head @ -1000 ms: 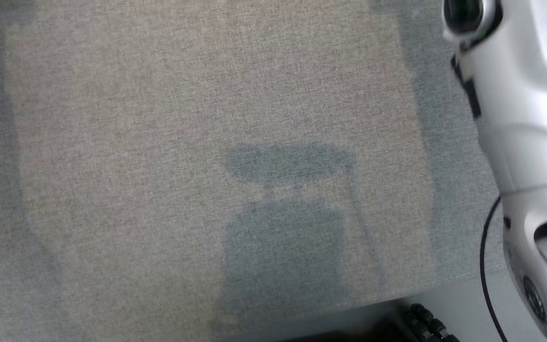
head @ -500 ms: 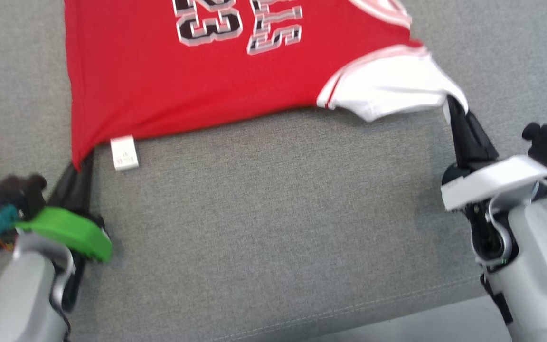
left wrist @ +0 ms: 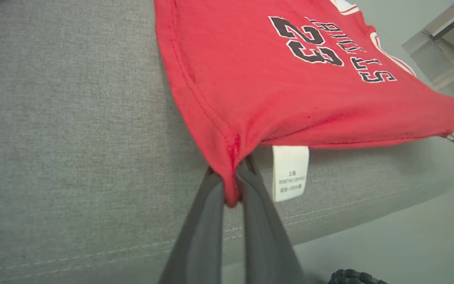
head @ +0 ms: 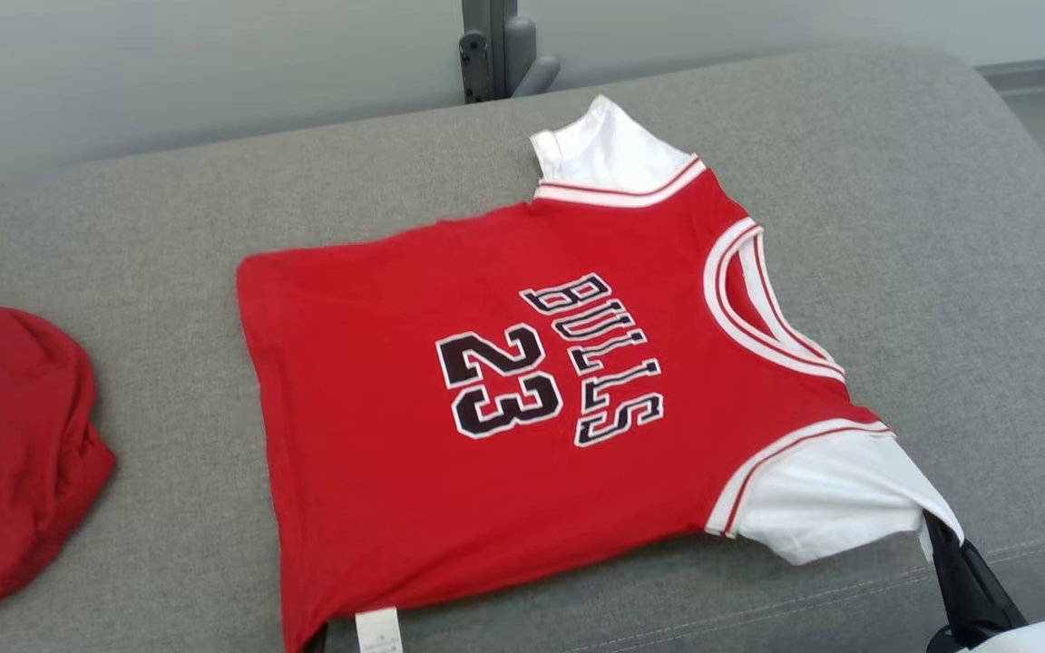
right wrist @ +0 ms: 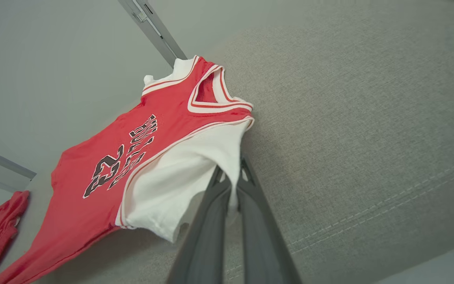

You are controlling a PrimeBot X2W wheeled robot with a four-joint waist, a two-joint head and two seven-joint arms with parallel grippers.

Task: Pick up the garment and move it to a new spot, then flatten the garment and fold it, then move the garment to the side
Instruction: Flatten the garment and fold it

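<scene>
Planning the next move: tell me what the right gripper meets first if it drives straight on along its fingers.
The right gripper pinches the white sleeve, so it meets that first, then probably the jersey's shoulder on the cushion; depth is unclear.

Bare grey cushion point(head: 940, 227) lies open on my right, past the jersey point(head: 486, 363). A red cloth point(head: 5, 453) crowds my left; a post point(head: 491, 45) stands behind.

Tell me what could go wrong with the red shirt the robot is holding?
1. The left gripper pinches just the hem corner and the right gripper just the white sleeve tip, so a tug might slip the jersey free.
2. Its near edge is lifted off the grey cushion and could wrinkle when lowered.
3. Another red cloth lies to its left; they might tangle.
</scene>
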